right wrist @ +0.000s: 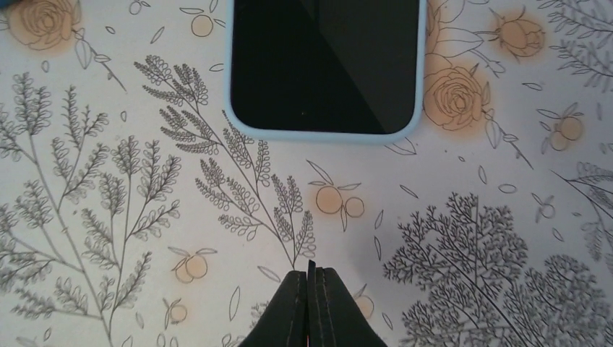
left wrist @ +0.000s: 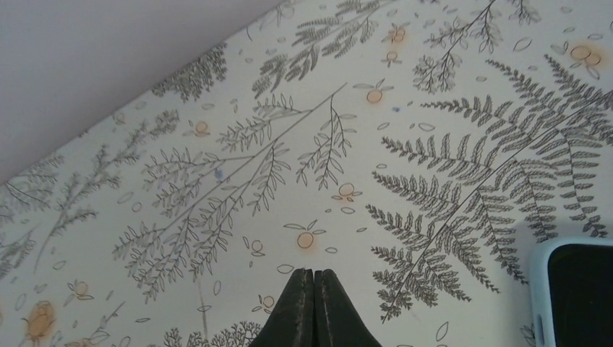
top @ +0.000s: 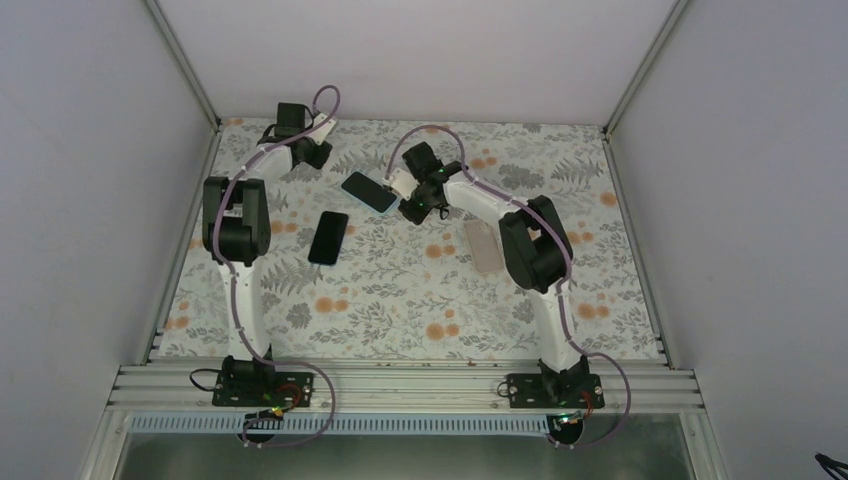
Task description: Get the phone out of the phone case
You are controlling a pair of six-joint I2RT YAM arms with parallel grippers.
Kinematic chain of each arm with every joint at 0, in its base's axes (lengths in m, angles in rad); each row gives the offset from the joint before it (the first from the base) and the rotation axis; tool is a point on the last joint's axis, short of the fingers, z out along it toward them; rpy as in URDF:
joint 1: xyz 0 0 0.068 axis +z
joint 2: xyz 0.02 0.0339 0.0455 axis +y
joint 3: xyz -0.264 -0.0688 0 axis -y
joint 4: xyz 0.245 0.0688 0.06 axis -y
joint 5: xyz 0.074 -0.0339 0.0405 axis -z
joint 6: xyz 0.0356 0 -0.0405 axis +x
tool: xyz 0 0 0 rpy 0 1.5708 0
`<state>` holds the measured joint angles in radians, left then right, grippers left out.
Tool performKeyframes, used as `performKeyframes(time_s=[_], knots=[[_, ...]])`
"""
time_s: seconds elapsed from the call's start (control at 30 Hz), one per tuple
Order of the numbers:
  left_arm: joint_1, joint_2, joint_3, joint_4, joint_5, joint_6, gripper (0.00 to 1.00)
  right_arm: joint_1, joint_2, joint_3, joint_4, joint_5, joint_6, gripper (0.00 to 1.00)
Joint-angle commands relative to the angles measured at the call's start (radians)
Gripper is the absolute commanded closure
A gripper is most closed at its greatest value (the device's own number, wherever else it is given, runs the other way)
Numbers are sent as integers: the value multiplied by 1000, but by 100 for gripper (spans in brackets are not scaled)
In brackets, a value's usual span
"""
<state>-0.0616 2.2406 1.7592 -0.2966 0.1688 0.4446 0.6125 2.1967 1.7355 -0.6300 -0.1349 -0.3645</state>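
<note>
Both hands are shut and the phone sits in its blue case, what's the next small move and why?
Probably open the right hand: shut and empty, it aims at the cased phone, table showing between them. Opened, it could close on the near edge.

Pale blue phone case (right wrist: 325, 137), black phone (right wrist: 325, 65), floral table (right wrist: 463, 217).

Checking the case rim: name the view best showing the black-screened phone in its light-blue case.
Right wrist: the black-screened phone in its light-blue case fills the upper frame, rim sharp. Top external shows it whole but small; left wrist, only one corner.
</note>
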Motion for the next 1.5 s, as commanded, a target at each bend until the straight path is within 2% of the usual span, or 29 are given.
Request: performKeyframes(time_s=[0.0, 0.17, 0.33, 0.77, 1.03, 1.23, 1.47], knots=[[2, 16, 72, -75, 41, -29, 98, -8, 47, 74, -11, -41, 31, 97], [-36, 78, 126, -191, 73, 29, 98, -9, 120, 139, -29, -34, 39, 97], [-74, 76, 105, -274, 108, 70, 98, -9, 164, 179, -35, -36, 42, 97], [-95, 91, 106, -435, 65, 95, 98, -10, 223, 244, -50, -41, 50, 97], [-91, 48, 44, -360, 51, 88, 98, -8, 237, 259, -51, -56, 58, 97], [-84, -57, 4, -276, 175, 84, 98, -10, 261, 286, -70, -51, 56, 97], [-64, -28, 33, -218, 113, 61, 98, -9, 267, 285, -71, -45, 56, 97]])
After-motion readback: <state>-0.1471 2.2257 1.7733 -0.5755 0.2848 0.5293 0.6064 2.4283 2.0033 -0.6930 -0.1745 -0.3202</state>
